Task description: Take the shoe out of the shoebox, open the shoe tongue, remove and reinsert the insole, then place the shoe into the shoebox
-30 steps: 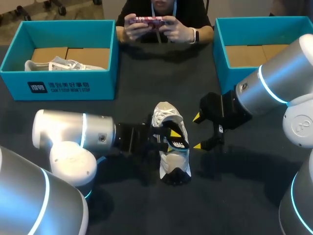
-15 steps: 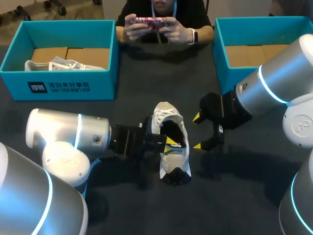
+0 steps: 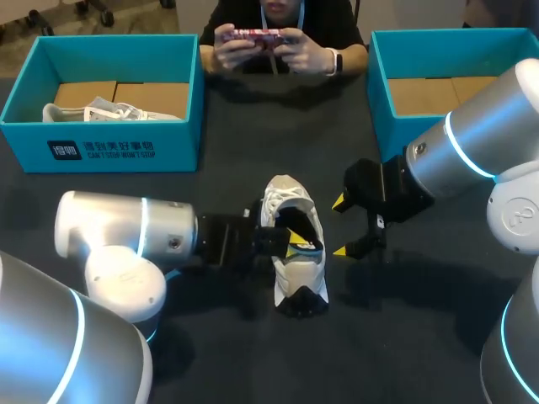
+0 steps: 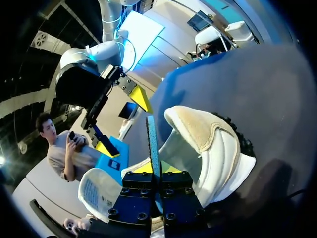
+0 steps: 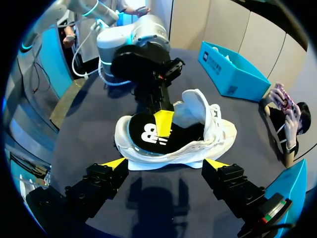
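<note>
My left gripper (image 4: 154,168) is pinched shut on the insole (image 5: 143,131). In the left wrist view the insole's thin blue edge rises straight up from between the two fingers, with yellow showing on either side of it. From the right wrist view one yellow fingertip (image 5: 163,124) lies flat on the insole's black top face, which sits inside the heel end of the shoe (image 3: 299,278). My right gripper (image 5: 164,163) hangs just beside the shoe on its other side, jaws spread wide and touching nothing, with the shoe's opening turned towards them. The shoe rests on the table between my two grippers, toe and laces pointing away from me, heel nearer. Against half a second ago, my left arm has slid a little back towards the shoe, while the right arm and the shoe itself look unchanged. The table (image 3: 404,337) is covered in dark material. At its far left corner sits a teal shoebox (image 3: 101,147) holding a second pale shoe (image 3: 101,111). A matching shoebox (image 3: 455,35) at the far right corner shows only its cardboard floor.
</note>
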{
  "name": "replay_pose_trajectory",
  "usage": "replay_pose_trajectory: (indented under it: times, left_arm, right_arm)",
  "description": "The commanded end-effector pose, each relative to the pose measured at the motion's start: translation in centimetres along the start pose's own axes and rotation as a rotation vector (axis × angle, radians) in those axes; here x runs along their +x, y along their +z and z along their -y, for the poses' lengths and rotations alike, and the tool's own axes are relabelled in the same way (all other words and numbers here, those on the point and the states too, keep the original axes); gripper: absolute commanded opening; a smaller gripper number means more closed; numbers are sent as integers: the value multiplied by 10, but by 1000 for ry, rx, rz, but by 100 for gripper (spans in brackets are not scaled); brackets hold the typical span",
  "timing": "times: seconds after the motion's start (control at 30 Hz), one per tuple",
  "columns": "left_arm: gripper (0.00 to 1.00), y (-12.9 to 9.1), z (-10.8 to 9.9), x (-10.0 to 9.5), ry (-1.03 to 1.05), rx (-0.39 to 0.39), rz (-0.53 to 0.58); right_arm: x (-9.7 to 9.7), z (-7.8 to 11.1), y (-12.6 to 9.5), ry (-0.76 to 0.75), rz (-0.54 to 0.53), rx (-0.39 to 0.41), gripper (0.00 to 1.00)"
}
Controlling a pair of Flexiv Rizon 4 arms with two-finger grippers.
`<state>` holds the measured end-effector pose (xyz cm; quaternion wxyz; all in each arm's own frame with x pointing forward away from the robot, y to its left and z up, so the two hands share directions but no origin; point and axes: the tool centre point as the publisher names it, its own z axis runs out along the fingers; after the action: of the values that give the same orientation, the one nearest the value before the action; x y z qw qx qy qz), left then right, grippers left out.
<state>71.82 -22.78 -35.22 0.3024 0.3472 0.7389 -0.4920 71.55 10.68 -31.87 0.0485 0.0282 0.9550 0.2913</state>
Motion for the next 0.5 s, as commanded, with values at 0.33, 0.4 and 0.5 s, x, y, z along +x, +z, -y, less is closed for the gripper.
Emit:
replay_pose_trajectory:
  times: [0.33,0.4,0.5]
  left_arm:
    - [48,-6,11,-7,-14,24,-14]
    - [53,-9,14,-8,-12,29,-11]
    - [51,-12,17,-9,-13,33,-7]
  right_arm:
    - [1,0,1,-1,2,-1,100]
    - [1,0,1,-1,2,-1,100]
    - [1,0,1,-1,2,-1,100]
